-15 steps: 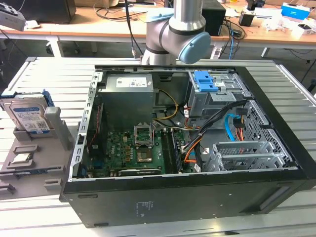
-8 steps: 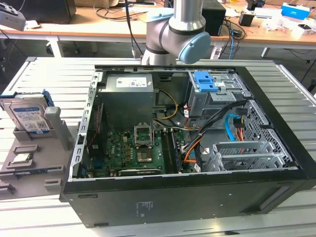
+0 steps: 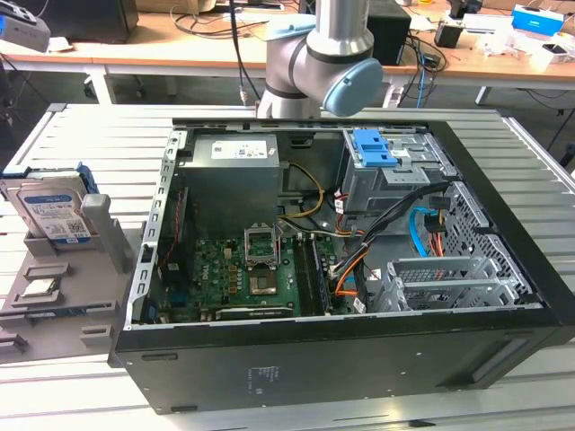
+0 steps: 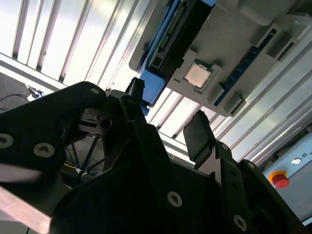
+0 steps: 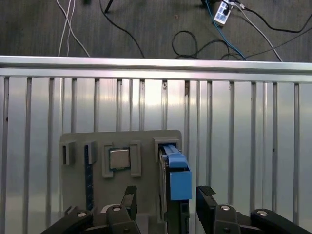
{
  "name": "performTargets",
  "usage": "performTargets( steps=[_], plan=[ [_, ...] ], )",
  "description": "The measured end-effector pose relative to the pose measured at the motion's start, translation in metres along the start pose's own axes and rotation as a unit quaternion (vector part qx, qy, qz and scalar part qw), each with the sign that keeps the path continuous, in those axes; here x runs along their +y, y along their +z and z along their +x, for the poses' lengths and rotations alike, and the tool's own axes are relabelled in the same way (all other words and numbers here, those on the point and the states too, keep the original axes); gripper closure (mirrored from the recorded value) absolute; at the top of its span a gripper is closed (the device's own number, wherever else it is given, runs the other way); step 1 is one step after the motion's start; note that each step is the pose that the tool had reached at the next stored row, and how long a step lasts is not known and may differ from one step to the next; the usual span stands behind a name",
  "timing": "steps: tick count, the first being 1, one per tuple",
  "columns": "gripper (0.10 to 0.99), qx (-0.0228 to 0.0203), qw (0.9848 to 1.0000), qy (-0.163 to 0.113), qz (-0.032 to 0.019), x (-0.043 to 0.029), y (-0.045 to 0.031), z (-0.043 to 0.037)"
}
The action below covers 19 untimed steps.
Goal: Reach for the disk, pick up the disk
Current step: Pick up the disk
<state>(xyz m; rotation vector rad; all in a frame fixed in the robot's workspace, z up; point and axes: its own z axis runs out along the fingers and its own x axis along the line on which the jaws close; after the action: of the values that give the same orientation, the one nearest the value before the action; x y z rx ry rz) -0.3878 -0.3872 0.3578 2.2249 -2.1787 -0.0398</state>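
The disk (image 3: 52, 211), silver-grey with a white-and-blue label and a blue bracket, stands on edge in a grey holder (image 3: 67, 296) at the exterior view's left. In the first wrist view I look down on the disk's blue-framed upper edge (image 5: 178, 181). My gripper (image 5: 166, 196) hangs open above it, one black fingertip (image 5: 129, 196) on each side, and neither touches it. In the second wrist view the gripper (image 4: 166, 102) stays open, apart from the disk (image 4: 181, 34) in the holder's slot.
A small square silver chip (image 5: 119, 158) lies in the holder beside the disk. An open computer case (image 3: 359, 233) with a blue latch (image 3: 373, 148) takes the middle of the slatted metal table (image 3: 90, 144). Cables lie on the floor beyond the table edge (image 5: 156, 61).
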Motion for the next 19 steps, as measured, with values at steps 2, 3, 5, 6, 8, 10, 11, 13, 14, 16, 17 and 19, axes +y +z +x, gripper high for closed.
performTargets(
  steps=[2,3,5,6,8,10,11,13,14,16,17,19],
  plan=[
    [0.482,0.0000,1.0000,0.000,0.0000,0.0000,0.0001,-0.0017],
    [0.482,-0.0001,1.0000,0.000,0.0001,-0.0001,0.0006,-0.0019],
    [0.482,0.0003,1.0000,0.000,0.0000,-0.0002,0.0029,-0.0021],
    [0.482,0.0004,1.0000,0.000,0.0000,-0.0002,0.0045,-0.0021],
    [0.482,0.0005,1.0000,0.000,0.0000,-0.0003,0.0075,-0.0022],
    [0.482,0.0006,1.0000,0.000,0.0000,-0.0004,0.0104,-0.0021],
    [0.482,0.0006,1.0000,0.000,0.0000,-0.0005,0.0120,-0.0021],
    [0.482,0.0007,1.0000,0.000,-0.0001,-0.0006,0.0148,-0.0021],
    [0.482,0.0007,1.0000,0.000,0.0000,-0.0008,0.0159,-0.0022],
    [0.482,0.0011,1.0000,0.000,-0.0001,-0.0015,0.0183,-0.0027],
    [0.482,0.0013,1.0000,0.000,0.0000,-0.0018,0.0200,-0.0032],
    [0.482,0.0022,1.0000,0.000,0.0000,-0.0025,0.0246,-0.0042]
  ],
)
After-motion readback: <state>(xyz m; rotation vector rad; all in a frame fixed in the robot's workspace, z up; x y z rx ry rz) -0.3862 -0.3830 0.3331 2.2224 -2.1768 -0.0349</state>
